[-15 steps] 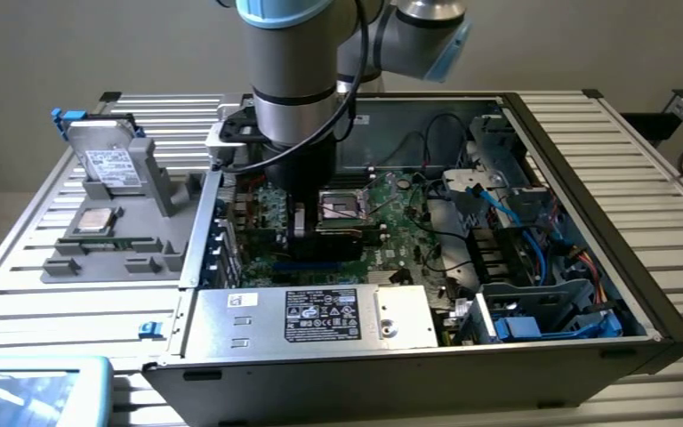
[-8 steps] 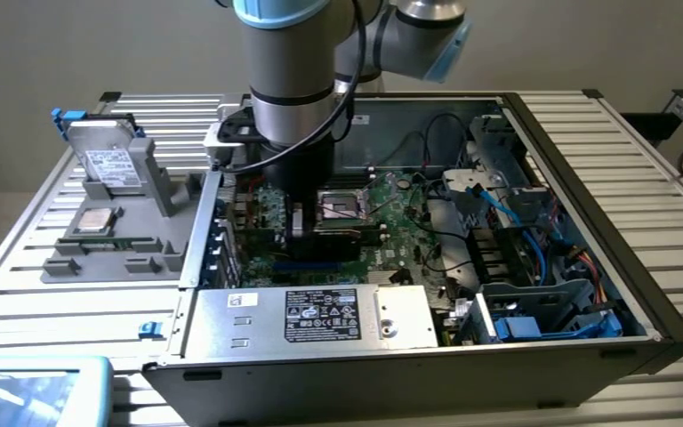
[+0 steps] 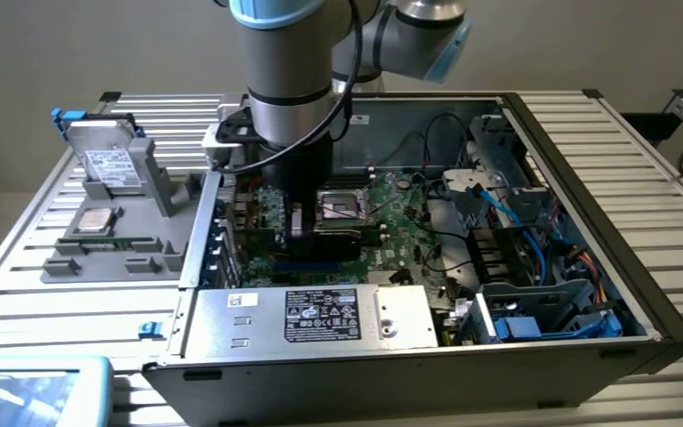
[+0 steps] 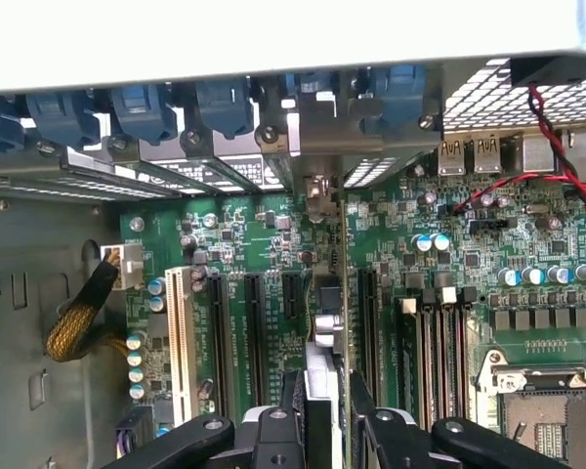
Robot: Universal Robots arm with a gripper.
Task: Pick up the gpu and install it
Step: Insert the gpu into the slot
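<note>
In the wrist view the gpu (image 4: pixel 324 337) shows edge-on, a thin card standing upright over the green motherboard (image 4: pixel 449 274). Its silver end bracket (image 4: pixel 318 195) reaches the rear slot openings of the case. My gripper (image 4: pixel 322 405) is shut on the card, one black finger on each face. The card lies in line with the black expansion slots (image 4: pixel 254 332); whether it is seated in one I cannot tell. In the exterior view my gripper (image 3: pixel 317 233) is down inside the open computer case (image 3: pixel 579 178), with the gpu's dark body (image 3: pixel 348 238) below it.
A row of blue slot latches (image 4: pixel 215 103) lines the rear wall. The CPU socket (image 3: pixel 344 206), cables (image 3: pixel 484 191) and power supply (image 3: pixel 317 316) crowd the case. To the exterior view's left, a grey fixture holds a silver drive (image 3: pixel 114 165) and a processor (image 3: pixel 95 220).
</note>
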